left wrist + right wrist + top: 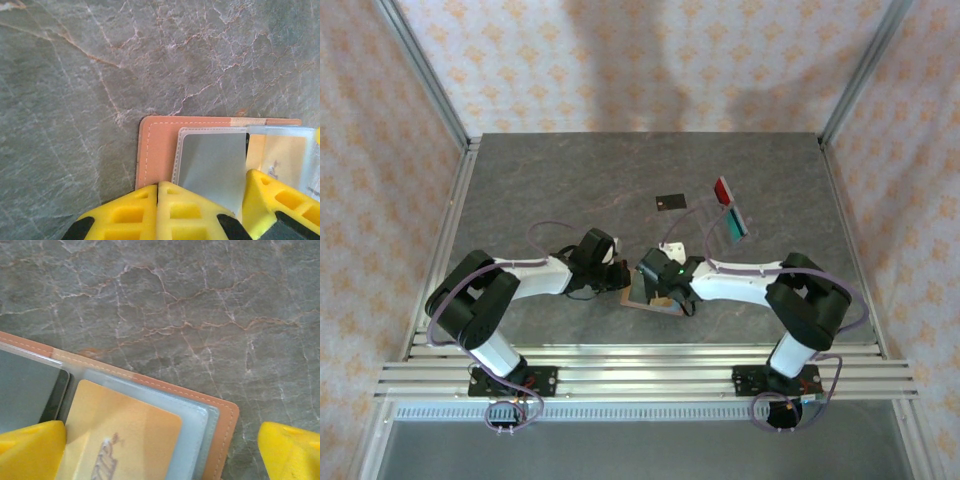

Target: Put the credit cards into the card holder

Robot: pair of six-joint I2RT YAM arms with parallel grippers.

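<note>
The brown card holder [655, 300] lies open between the arms near the table's front. A grey card [212, 160] and a yellow card [125, 440] sit in its clear sleeves. My left gripper [623, 280] [159, 186] is shut, its yellow tips together on the holder's brown cover [155, 150] with nothing seen between them. My right gripper [656, 284] [160, 455] hangs open over the holder's right half [225, 430], one finger on each side. The black credit card [670, 202] lies flat farther back. The red card [723, 189] and the teal card [737, 224] are to its right.
Grey marble tabletop [550, 190] with metal frame posts at its corners and patterned walls around. Open surface lies to the left and behind the holder. One yellow finger of the right gripper [272, 197] shows beside the left fingers.
</note>
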